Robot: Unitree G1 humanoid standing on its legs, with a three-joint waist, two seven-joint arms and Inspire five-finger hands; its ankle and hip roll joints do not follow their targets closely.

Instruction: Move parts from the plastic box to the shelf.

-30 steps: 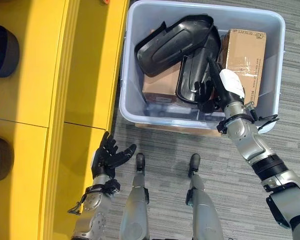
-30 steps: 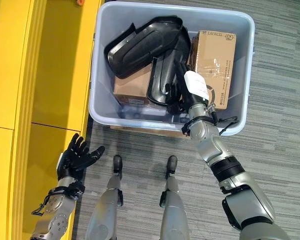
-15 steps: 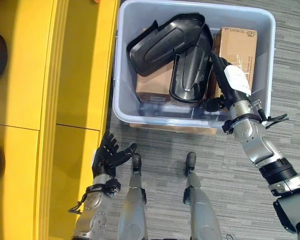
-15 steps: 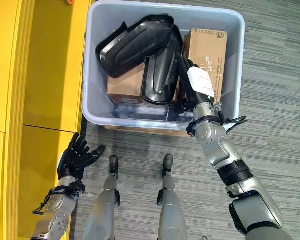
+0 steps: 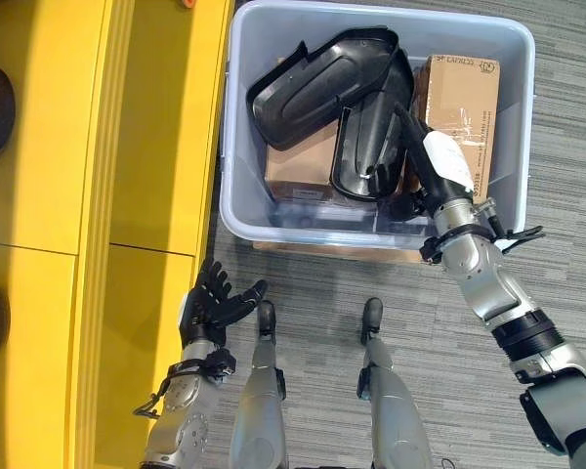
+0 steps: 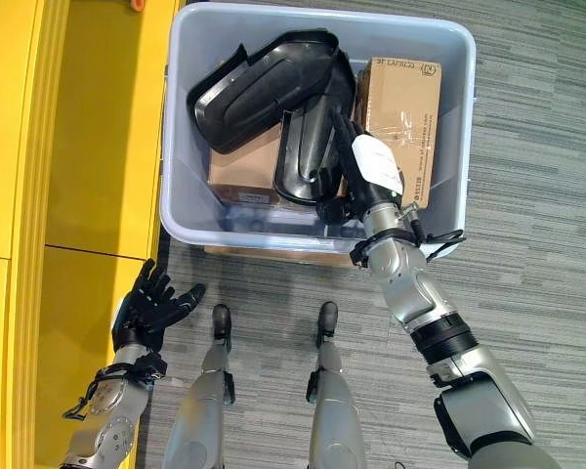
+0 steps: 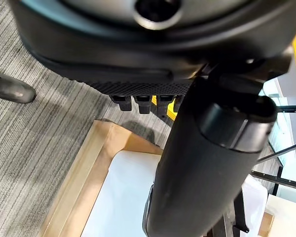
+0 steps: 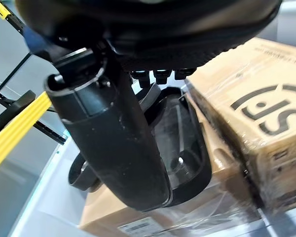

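With fingers straight, the right robot hand (image 5: 432, 172) is beside a black part (image 5: 369, 153) that lies in the plastic box.

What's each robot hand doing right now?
Left robot hand: open, fingers spread, holding nothing.
Right robot hand: inside the plastic box beside a black part; grip cannot be told.

Lighting: bright, even, from overhead. Glare: soft sheen on the black moulded parts (image 5: 327, 78) and on the taped cardboard box (image 8: 259, 98). Shadow: dim inside the plastic box (image 5: 523, 117) beneath those parts. Focus: the right hand (image 8: 113, 143), closest to its wrist camera, is blurred.
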